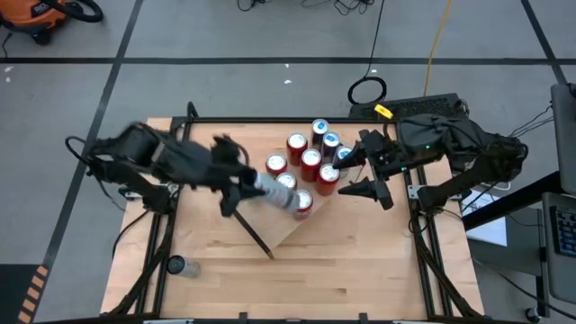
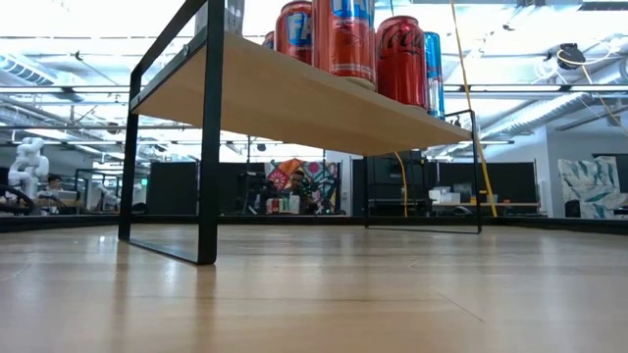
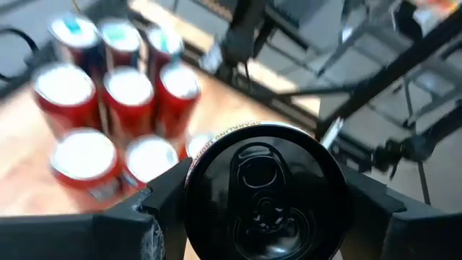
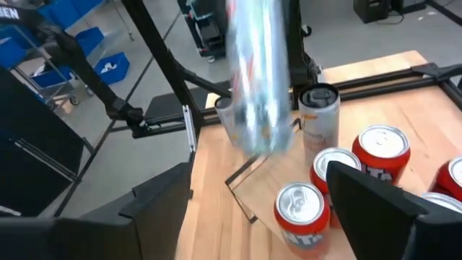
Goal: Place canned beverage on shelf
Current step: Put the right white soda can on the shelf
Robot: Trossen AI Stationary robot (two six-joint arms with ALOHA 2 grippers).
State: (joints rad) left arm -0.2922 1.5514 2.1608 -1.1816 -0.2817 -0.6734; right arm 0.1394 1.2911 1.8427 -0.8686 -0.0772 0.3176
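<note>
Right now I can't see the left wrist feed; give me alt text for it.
The left gripper holds a dark-topped can between its fingers, lid toward the camera. Beyond it, a cluster of red and blue cans stands on the light-wood shelf, with black frame bars behind.

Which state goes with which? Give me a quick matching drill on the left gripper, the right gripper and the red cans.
Things:
1. left gripper
2. right gripper
3. red cans

States:
a. standing on the shelf
b. open and empty, beside the cans
c. shut on a silver can

Pairs: 1-c, 2-b, 3-a.
</note>
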